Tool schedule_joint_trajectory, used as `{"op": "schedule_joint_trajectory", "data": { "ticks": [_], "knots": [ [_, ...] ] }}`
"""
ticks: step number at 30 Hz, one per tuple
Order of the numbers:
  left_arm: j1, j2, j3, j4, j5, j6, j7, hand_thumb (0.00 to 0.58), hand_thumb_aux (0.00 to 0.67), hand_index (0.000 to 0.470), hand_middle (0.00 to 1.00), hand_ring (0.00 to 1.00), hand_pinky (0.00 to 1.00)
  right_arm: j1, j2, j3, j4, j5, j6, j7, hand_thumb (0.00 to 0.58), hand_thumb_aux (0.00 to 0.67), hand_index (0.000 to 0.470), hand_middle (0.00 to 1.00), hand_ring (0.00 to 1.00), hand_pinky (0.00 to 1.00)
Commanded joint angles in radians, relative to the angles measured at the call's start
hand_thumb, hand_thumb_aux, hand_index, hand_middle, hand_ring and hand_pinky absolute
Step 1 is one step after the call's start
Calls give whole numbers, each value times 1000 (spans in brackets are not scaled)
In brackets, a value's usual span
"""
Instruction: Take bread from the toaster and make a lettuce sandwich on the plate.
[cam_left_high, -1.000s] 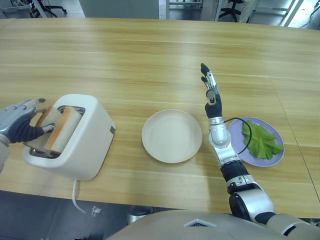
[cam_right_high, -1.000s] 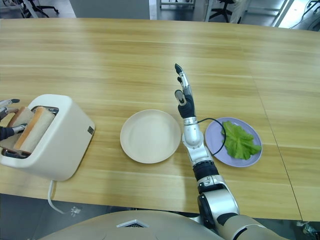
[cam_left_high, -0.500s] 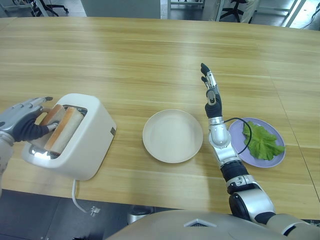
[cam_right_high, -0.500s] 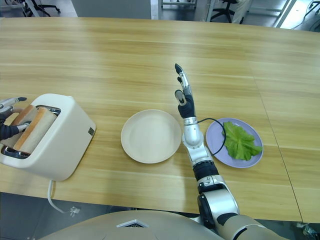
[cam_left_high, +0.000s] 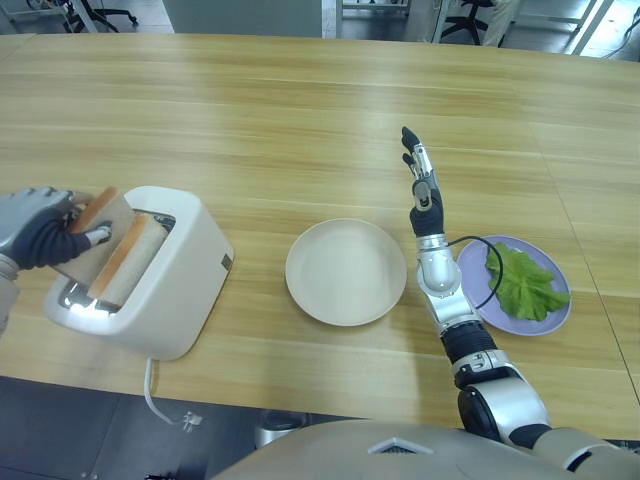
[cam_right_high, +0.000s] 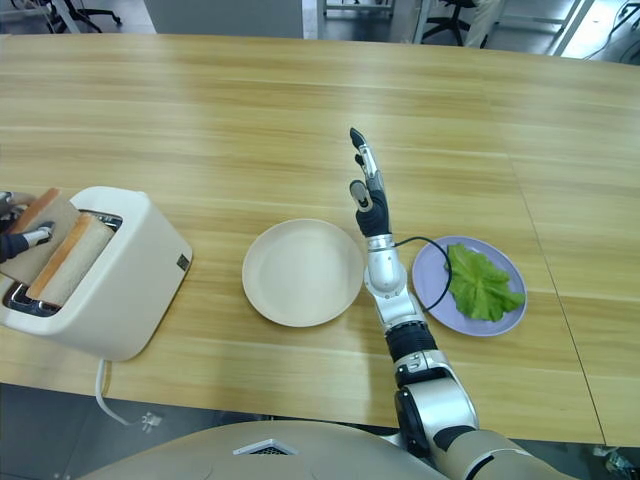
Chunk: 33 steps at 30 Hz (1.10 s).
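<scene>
A white toaster (cam_left_high: 170, 290) stands near the table's front left edge. My left hand (cam_left_high: 35, 232) is shut on a slice of bread (cam_left_high: 92, 232) that sticks up and tilts out of the toaster's left slot. A second slice of bread (cam_left_high: 126, 262) sits in the right slot. The cream plate (cam_left_high: 345, 272) lies bare in the middle. My right hand (cam_left_high: 421, 178) is held upright with straight fingers, just right of the plate and holding nothing. A lettuce leaf (cam_left_high: 523, 281) lies on a purple plate (cam_left_high: 490, 311) at the right.
A white cord (cam_left_high: 157, 397) hangs from the toaster over the table's front edge. A black cable (cam_left_high: 479, 262) loops from my right forearm over the purple plate. Office chairs (cam_left_high: 100, 14) stand beyond the far edge. Bare wood stretches across the back of the table.
My left hand has closed on the left slice and lifted it partway out of the slot, tilting it leftward. The right arm has stayed still.
</scene>
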<state>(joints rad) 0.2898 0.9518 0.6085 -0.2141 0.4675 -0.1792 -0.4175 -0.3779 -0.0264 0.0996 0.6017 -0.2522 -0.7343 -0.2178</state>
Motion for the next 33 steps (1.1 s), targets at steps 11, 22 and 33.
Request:
{"op": "schedule_joint_trajectory", "data": {
  "ticks": [11,22,33],
  "knots": [
    [-284,-27,119,-122,-209,79,74,580,670,460,1000,1000,1000,-3,-3,-9,8,-10,-2,-22,0,0,0,0,0,0],
    [-606,-75,-221,-66,-434,159,-32,580,670,460,1000,1000,1000,-22,-49,-106,-66,37,-18,-86,0,0,0,0,0,0],
    [-837,-323,-700,142,-444,210,-236,580,670,460,1000,1000,1000,-35,-246,-358,-281,26,34,-204,0,0,0,0,0,0]
  ]
}}
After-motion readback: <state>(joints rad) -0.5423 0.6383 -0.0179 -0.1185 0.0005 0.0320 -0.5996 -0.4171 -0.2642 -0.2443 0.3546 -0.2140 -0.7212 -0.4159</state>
